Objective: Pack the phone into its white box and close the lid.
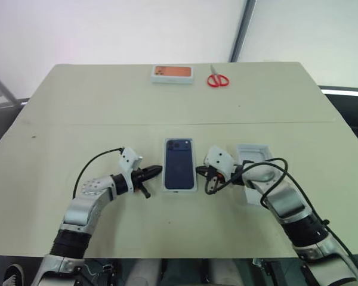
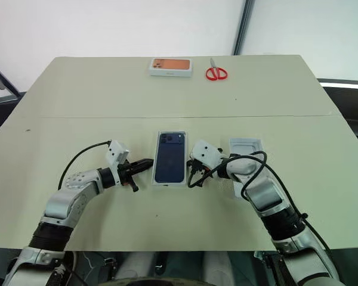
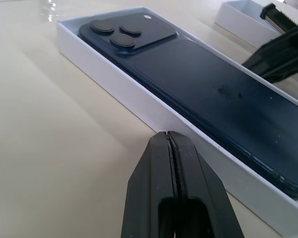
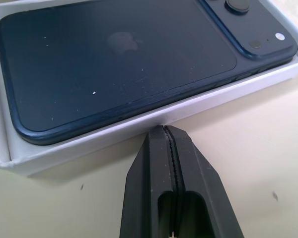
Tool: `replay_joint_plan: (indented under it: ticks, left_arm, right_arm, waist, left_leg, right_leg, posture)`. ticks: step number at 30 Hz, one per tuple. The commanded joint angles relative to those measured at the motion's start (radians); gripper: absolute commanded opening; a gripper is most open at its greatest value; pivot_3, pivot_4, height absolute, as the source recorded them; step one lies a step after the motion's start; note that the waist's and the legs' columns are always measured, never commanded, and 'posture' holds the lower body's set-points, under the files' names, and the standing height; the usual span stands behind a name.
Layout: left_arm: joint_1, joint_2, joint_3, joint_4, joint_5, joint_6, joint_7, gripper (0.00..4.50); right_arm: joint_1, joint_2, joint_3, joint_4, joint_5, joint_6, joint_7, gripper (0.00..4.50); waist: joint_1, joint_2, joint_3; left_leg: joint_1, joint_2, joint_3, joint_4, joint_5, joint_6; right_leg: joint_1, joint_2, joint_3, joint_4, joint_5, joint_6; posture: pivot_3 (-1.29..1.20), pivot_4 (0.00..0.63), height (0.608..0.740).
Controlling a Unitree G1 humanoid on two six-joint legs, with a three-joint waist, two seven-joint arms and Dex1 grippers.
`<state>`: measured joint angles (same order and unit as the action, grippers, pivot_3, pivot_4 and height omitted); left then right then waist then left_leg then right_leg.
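The dark navy phone [image 1: 179, 162] lies back up inside the white box [image 1: 179, 190] at the middle of the table, its camera bump at the far end. My left gripper [image 1: 157, 171] is shut, empty, its tip right at the box's left wall [image 3: 114, 84]. My right gripper [image 1: 198, 170] is also shut and empty, its tip at the box's right wall [image 4: 139, 126]. The lid [image 1: 253, 156] lies to the right of the box with its pale inside up, partly hidden by my right arm.
A white box with an orange picture [image 1: 172, 73] and red scissors [image 1: 217, 79] lie at the table's far edge. A seam [image 1: 107, 124] runs across the tabletop. Black cables loop from both wrists.
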<state>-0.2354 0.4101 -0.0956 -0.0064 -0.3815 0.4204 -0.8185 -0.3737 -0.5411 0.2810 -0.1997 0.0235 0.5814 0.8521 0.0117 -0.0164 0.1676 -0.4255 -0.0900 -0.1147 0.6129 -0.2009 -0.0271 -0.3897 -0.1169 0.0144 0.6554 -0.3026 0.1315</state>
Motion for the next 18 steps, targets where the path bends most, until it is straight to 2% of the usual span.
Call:
replay_joint_plan:
  ticks: [1,9,18]
  left_arm:
    - [-0.009,-0.040,-0.082,-0.030,0.000,0.029,-0.034,0.05]
    - [-0.040,-0.155,-0.157,-0.005,0.029,0.038,-0.026,0.05]
    - [-0.066,-0.227,-0.140,0.036,0.021,0.080,-0.030,0.05]
  right_arm:
    - [0.023,-0.021,-0.027,-0.110,0.038,0.041,0.007,0.00]
    - [0.173,-0.139,-0.131,-0.252,0.077,0.121,0.003,0.00]
    - [0.273,-0.193,-0.230,-0.310,0.119,0.169,-0.019,0.00]
  waist:
    - [0.003,0.000,0.000]
    - [0.017,0.000,0.000]
    - [0.029,0.000,0.000]
  left_leg:
    - [0.000,0.000,0.000,0.000,0.000,0.000]
    - [0.000,-0.001,0.000,0.002,0.000,0.001]
    - [0.000,-0.001,0.000,0.003,-0.001,0.003]
  right_leg:
    - [0.000,0.000,0.000,0.000,0.000,0.000]
    - [0.003,-0.001,-0.001,-0.003,0.000,0.000]
    - [0.008,-0.001,-0.002,-0.007,0.000,0.000]
  posture:
    - [0.00,0.150,0.740]
    - [0.00,0.150,0.740]
    - [0.00,0.150,0.740]
